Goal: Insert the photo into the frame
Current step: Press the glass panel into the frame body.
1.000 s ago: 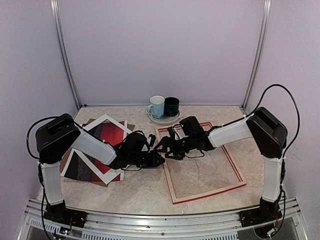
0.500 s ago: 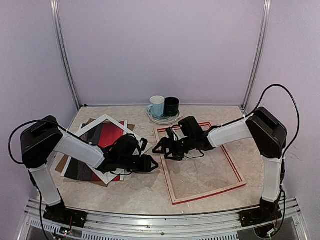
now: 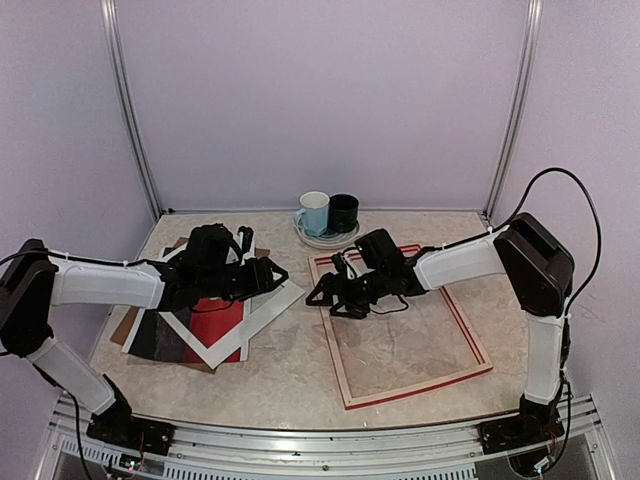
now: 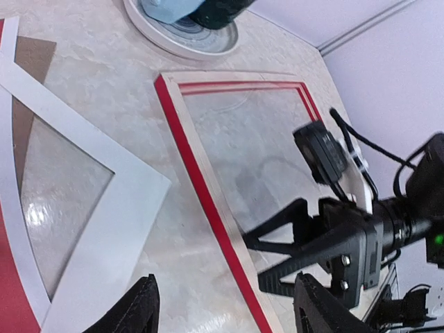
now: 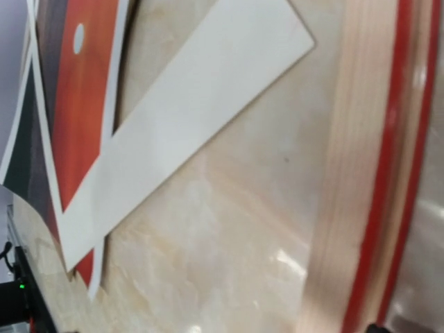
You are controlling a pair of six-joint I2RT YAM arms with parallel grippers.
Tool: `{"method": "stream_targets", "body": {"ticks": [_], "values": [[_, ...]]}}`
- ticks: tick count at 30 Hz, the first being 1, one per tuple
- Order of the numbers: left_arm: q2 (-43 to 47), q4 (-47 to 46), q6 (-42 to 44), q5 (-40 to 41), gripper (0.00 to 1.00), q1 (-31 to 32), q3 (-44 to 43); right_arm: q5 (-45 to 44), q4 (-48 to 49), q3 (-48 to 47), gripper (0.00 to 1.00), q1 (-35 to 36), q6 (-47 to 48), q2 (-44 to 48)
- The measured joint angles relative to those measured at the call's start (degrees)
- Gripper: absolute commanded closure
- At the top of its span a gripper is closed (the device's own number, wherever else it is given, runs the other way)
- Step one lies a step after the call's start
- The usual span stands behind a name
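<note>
Left tool (image 3: 267,276) hung released, nothing in it, near the big red sunset photo (image 3: 215,320). Right tool (image 3: 322,303) gaped empty above the thin red wooden frame (image 3: 420,386).

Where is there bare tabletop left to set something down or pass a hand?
Widest bare table is the near strip in front of the white mat and the frame. A smaller patch lies behind the frame, right of the plate. Crowded: the gap between mat and frame, flanked by the left gripper and right gripper.
</note>
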State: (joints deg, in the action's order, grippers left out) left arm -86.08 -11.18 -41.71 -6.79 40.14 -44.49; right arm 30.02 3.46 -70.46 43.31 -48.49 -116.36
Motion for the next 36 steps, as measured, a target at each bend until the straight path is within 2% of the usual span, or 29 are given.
{"method": "stream_targets", "body": {"ticks": [4,8,13,25,36], "values": [[-8.5,2.9,1.6,-0.3,0.33,-3.2,-9.3,-0.7,-0.8,0.0,0.12,0.0,0.9,0.0],[-19.1,5.2,3.5,-2.4,0.33,-3.4,-19.7,-1.2,-1.5,-0.1,0.12,0.0,1.6,0.0],[-28.0,8.2,5.0,-5.2,0.33,-3.3,-28.5,-2.0,-3.5,-1.9,0.12,0.0,2.6,0.0],[-37.3,15.0,7.4,-8.4,0.35,-3.3,-37.5,-2.7,-4.6,-4.9,0.12,0.0,4.1,0.0],[-39.6,17.0,8.7,-9.3,0.49,-3.0,-39.8,-4.0,-5.9,-7.0,0.12,0.0,5.4,-2.1]]}}
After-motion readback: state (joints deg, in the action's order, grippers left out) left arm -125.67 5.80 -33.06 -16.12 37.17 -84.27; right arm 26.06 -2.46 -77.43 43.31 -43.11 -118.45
